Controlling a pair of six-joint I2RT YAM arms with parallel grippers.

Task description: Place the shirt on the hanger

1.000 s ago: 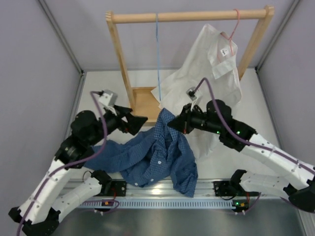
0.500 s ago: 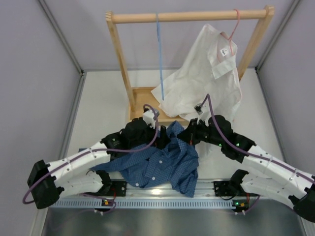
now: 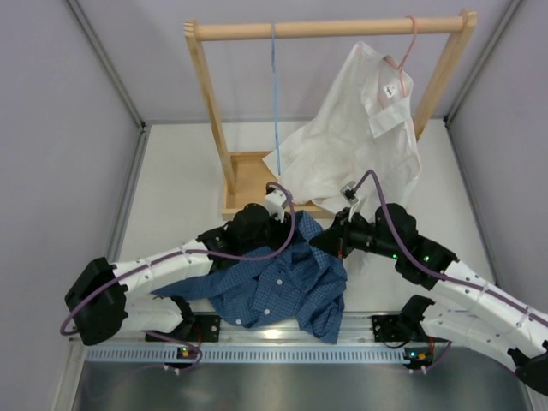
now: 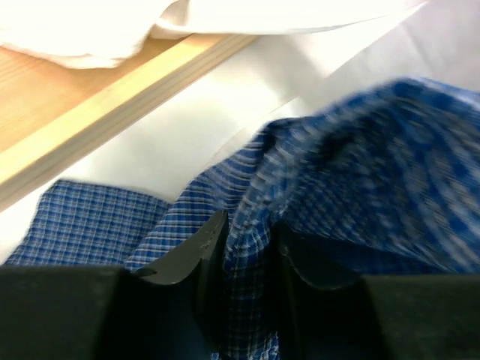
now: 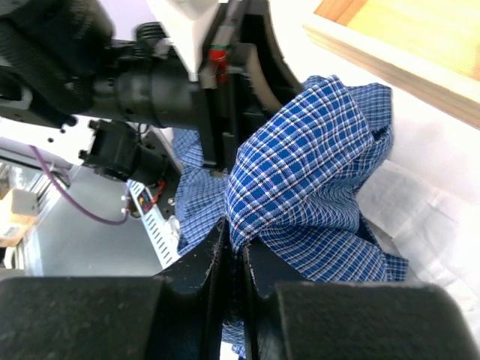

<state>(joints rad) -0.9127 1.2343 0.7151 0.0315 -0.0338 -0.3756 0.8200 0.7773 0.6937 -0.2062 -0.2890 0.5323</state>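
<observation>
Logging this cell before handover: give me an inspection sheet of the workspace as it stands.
Surface: white table; the wooden rack stands on it.
Job's things: the shirt lies crumpled on the table near the arms; the hanger hangs bare from the rack's rail.
Clutter: white shirt on a pink hanger, draping onto the rack's base.
Grippers: left gripper and right gripper each have their jaws closed on a fold of the shirt.
Cables: purple cables loop off both wrists.
Surroundings: grey walls on three sides.
</observation>
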